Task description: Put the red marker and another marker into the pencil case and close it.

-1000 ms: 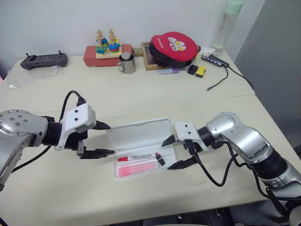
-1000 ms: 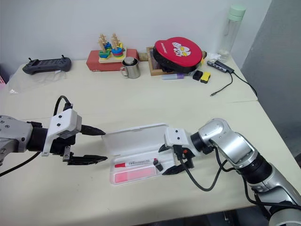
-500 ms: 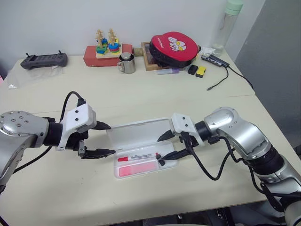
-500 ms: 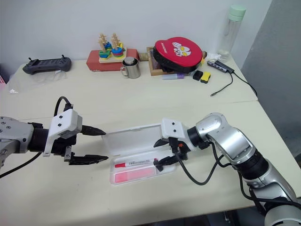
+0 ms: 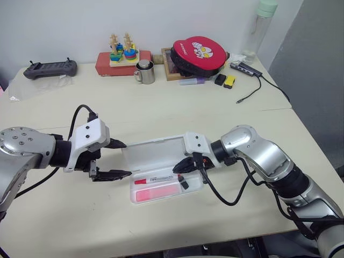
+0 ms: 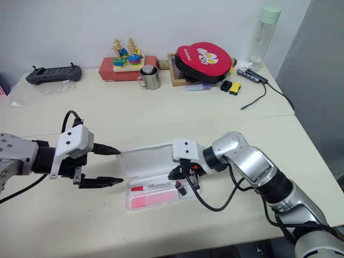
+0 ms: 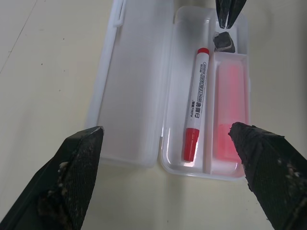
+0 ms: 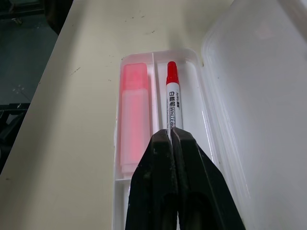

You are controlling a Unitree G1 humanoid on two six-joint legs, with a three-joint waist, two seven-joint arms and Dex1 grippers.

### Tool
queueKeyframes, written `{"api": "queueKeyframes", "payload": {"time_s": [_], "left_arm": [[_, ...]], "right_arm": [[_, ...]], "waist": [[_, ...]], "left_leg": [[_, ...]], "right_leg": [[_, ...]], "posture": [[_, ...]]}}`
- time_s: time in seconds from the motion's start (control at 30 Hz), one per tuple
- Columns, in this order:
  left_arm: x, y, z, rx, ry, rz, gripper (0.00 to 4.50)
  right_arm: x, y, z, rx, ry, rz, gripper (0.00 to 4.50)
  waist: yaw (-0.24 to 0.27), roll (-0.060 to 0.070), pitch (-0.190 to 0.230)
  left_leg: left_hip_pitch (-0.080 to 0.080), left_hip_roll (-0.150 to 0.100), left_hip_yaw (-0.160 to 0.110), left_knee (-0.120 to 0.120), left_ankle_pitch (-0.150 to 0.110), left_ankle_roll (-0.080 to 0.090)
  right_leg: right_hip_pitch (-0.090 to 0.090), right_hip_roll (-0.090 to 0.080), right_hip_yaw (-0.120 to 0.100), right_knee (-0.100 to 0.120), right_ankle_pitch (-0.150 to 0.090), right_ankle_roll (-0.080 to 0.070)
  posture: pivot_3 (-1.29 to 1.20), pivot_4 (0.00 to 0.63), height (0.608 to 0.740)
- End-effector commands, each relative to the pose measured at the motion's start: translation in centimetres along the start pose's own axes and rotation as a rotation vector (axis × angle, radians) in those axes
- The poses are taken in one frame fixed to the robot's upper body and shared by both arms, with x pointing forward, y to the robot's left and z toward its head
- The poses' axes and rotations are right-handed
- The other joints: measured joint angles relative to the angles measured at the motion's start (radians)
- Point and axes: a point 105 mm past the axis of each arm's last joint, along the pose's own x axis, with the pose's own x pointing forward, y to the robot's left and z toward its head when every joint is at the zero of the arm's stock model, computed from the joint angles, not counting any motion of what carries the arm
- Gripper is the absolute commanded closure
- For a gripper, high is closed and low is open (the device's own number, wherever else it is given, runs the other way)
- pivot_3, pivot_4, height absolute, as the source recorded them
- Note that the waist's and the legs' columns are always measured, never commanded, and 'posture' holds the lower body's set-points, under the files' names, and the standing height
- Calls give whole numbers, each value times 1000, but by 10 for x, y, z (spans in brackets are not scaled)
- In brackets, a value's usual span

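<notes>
Right wrist view gives me the right tool (image 8: 171, 136) with its fingers pressed together, gripping nothing, poised over the end of the red marker (image 8: 171, 98); I can't tell if it touches. The case (image 5: 161, 149) lies open on the tabletop (image 5: 161, 113), lid flat toward the far side. In its tray the marker sits in the lane by the hinge, the pink highlighter (image 7: 232, 110) in the next lane, a small dark cap (image 7: 223, 41) at one end. My left tool (image 5: 119, 159) hangs just beside the case, fingers wide apart, empty.
</notes>
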Motion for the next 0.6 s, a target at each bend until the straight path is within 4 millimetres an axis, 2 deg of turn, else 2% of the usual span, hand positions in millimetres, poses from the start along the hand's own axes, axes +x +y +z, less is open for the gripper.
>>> {"api": "queueKeyframes", "payload": {"time_s": [0.03, 0.6], "left_arm": [[-6, 3, 3, 24, -3, 31, 0], [-7, 6, 3, 19, -4, 50, 0]], "right_arm": [[1, -1, 0, -30, 17, 4, 4490], [3, 1, -32, 22, 104, 33, 4490]], "waist": [[0, 0, 0], [0, 0, 0]], "left_leg": [[0, 0, 0, 0, 0, 0], [0, 0, 0, 0, 0, 0]], "right_leg": [[0, 0, 0, 0, 0, 0], [0, 0, 0, 0, 0, 0]], "posture": [[0, 150, 740], [0, 150, 740]]}}
